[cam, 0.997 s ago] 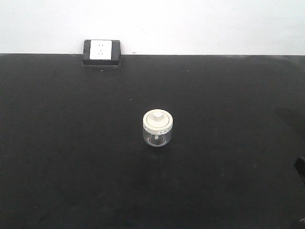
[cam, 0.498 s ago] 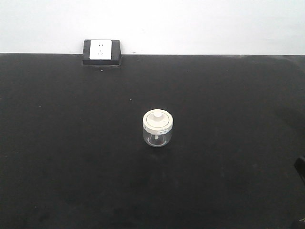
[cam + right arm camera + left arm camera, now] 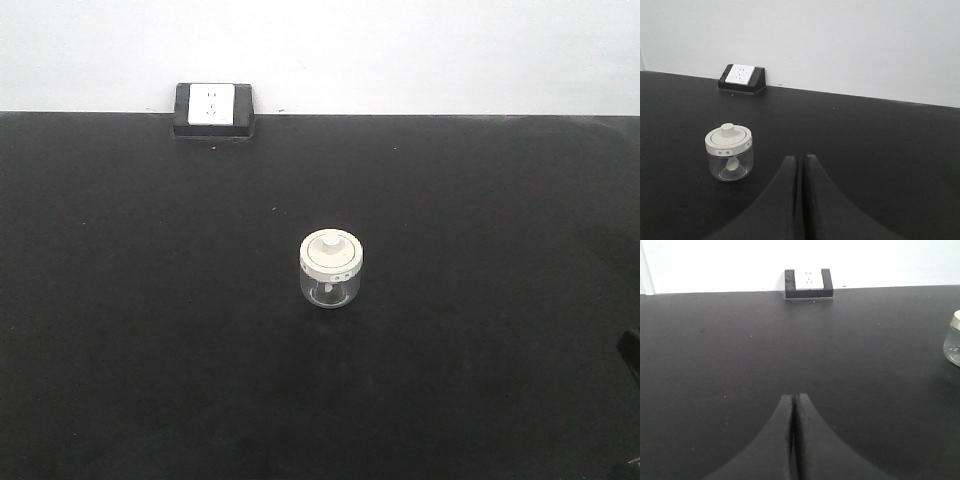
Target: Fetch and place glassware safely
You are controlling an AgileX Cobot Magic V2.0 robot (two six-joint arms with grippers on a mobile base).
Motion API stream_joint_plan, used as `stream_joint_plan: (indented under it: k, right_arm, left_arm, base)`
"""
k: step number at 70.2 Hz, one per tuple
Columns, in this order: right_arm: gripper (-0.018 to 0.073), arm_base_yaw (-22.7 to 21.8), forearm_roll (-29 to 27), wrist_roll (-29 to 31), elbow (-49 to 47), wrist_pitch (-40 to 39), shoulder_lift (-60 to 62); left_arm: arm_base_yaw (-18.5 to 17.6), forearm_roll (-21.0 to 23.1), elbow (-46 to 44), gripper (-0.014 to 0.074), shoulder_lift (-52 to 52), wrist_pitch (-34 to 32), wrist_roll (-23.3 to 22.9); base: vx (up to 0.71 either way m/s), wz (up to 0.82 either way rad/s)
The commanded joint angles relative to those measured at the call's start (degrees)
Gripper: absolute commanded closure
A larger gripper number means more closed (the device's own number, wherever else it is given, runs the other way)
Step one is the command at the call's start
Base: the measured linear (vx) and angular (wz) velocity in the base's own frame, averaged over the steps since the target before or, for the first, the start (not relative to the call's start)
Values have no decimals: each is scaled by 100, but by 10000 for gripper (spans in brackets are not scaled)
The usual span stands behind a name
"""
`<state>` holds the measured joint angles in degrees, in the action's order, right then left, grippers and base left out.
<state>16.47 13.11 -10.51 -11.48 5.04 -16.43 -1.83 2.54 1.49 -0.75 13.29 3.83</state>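
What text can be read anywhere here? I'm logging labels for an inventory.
Jar lid rim: small white label with dark characters, too small and blurred to read.
Wall socket: no legible marking.
Left gripper, right gripper, black table: no text visible.

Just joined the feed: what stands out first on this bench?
A small clear glass jar with a cream-white knobbed lid stands upright and alone mid-table on the black table. A power socket sits at the back edge against the white wall. Both grippers, left gripper and right gripper, are shut, away from the jar.
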Motion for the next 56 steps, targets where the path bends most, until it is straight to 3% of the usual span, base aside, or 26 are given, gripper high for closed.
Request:
stream_joint_plan:
  k: [1,41,48,56]
  right_arm:
    - [562,-28,64,58,-164,-417,-50]
    - [562,-49,106,75,-164,-455,-50]
    - [562,-451,43,64,-164,-264,-50]
    - [562,-1207,-159,39,-164,-116,-50]
  left_arm:
    - [-13,49,179,603,-63,-451,-40]
    - [-13,54,179,603,-63,-452,-40]
    - [-13,54,179,603,-63,-452,-40]
    - [-13,54,179,603,-63,-452,-40]
  base:
    - [0,0]
    - [0,0]
    - [0,0]
    - [0,0]
